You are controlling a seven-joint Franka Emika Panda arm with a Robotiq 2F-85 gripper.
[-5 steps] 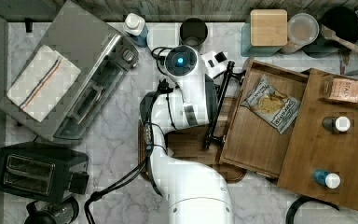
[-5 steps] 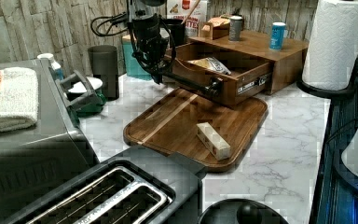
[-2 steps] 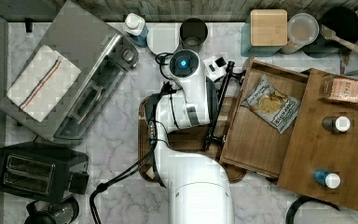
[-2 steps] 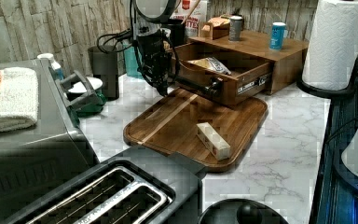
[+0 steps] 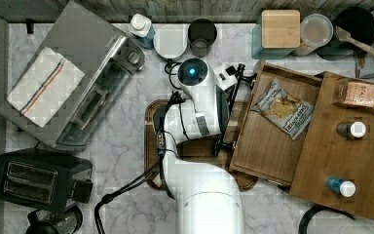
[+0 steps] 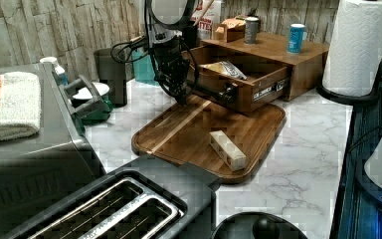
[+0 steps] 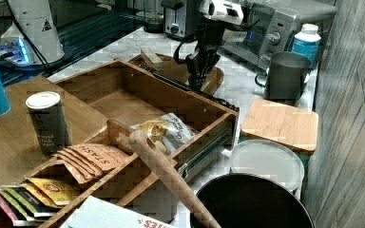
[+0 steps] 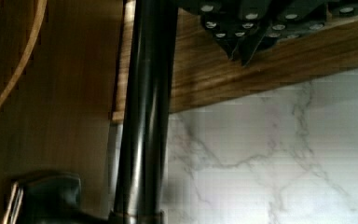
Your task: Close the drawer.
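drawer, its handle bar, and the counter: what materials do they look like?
Drawer: medium-brown wood, matte; grain lines run along the floor and walls. Handle bar: looks like dark metal, smooth with a soft sheen along its length; painted or coated, hard to say. Counter: white marble or a marble-look surface, grey veining, slightly glossy. Whether it is real stone or laminate can't be told.

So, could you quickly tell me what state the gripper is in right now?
Gripper: shut, holding nothing, its tips together just in front of the drawer handle.
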